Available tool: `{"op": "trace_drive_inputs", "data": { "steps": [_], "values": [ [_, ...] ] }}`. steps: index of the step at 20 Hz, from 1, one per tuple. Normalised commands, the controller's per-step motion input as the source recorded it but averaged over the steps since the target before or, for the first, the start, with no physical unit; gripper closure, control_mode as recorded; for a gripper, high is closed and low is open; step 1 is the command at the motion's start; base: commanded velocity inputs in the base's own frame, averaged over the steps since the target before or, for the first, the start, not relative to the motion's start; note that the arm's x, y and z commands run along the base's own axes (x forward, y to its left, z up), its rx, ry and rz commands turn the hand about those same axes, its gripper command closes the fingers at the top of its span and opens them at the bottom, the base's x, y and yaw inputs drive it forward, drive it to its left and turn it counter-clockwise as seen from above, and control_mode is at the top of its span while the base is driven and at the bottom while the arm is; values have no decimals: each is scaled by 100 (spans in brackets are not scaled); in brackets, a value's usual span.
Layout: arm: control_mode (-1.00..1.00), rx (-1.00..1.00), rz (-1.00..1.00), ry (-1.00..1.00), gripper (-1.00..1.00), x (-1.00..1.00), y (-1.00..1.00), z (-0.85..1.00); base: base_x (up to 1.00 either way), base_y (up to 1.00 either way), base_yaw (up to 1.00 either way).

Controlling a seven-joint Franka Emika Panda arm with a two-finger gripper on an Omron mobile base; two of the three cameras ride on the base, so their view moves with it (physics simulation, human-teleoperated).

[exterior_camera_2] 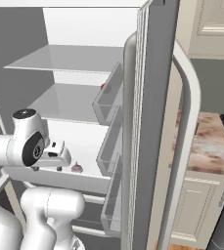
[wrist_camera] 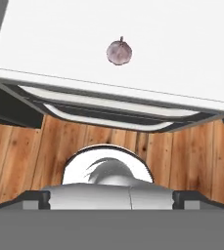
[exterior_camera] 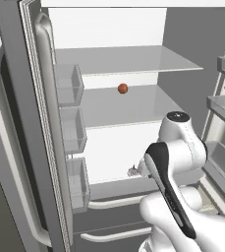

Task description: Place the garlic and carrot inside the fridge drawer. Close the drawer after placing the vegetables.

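Observation:
The garlic (wrist_camera: 119, 52), a small pale lilac bulb with a dark stem tip, lies on the white lowest fridge shelf (wrist_camera: 182, 44). In the right base view the garlic (exterior_camera_2: 77, 168) sits near that shelf's front edge, just right of my gripper (exterior_camera_2: 47, 168). The gripper hovers above the shelf's front edge, pointing down, apart from the bulb. Its fingertips (wrist_camera: 35, 199) stand wide apart at the bottom corners of the hand view, with nothing between them. The carrot is out of view. Two drawer fronts with pale handles (exterior_camera: 116, 202) sit shut below the shelf.
A small reddish-brown ball (exterior_camera: 123, 88) rests on the middle glass shelf. The open left door (exterior_camera: 45, 123) carries clear bins (exterior_camera: 70, 83); the right door (exterior_camera_2: 152, 122) stands open too. Wooden floor (wrist_camera: 15, 161) lies below, and a stone counter (exterior_camera_2: 211, 141) lies to the right.

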Motion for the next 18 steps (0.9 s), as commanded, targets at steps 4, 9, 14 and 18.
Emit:
{"op": "trace_drive_inputs", "data": {
  "steps": [4,9,14,18],
  "values": [
    [-100,-6,0,0,-100,-1,11,-5,0,0,0],
    [100,-2,0,-3,-100,-10,3,-2,-80,0,-12],
    [100,0,0,0,-100,0,0,0,-100,-25,-23],
    [100,0,0,0,-100,0,0,0,-81,-62,-44]
  ]
}}
